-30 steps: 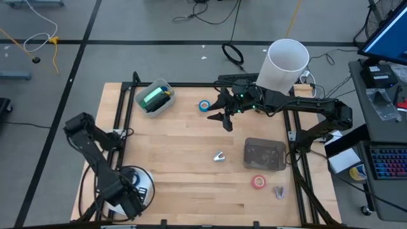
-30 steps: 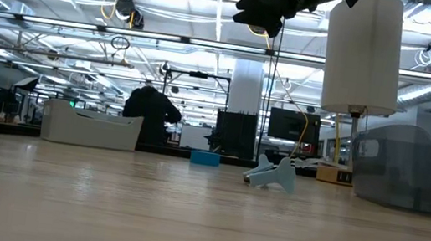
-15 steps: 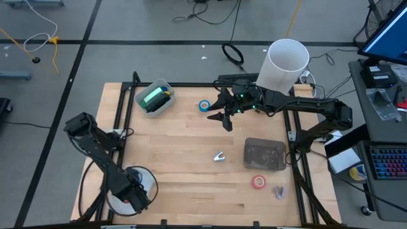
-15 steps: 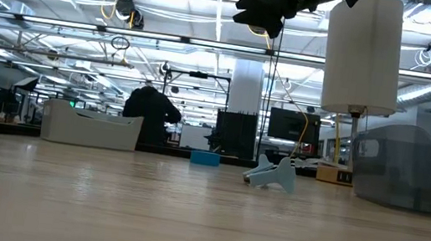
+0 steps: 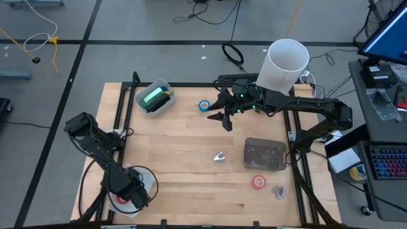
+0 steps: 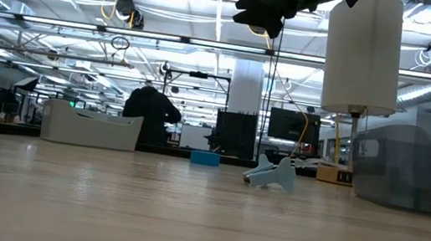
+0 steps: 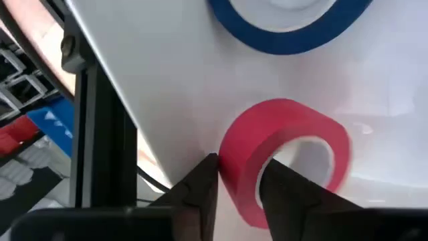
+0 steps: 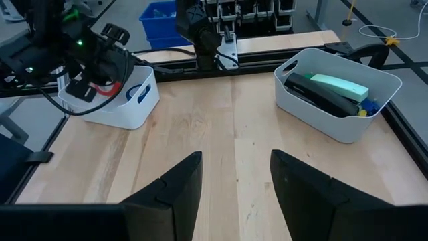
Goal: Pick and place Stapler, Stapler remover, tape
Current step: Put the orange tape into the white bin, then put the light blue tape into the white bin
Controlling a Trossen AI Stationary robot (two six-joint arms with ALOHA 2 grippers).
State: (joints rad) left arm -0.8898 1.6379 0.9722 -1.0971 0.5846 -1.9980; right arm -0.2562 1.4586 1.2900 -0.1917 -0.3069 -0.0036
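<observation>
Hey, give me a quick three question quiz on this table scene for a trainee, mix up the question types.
1. True or false: the right claw is gripping a tape roll.
2. The green-topped stapler lies: A, in the white bin; B, in a clear box; C, on bare wood.
3. What colour is the tape roll at the left claw?

Key: 1 false, it is open and empty. 2 A. 3 red.
</observation>
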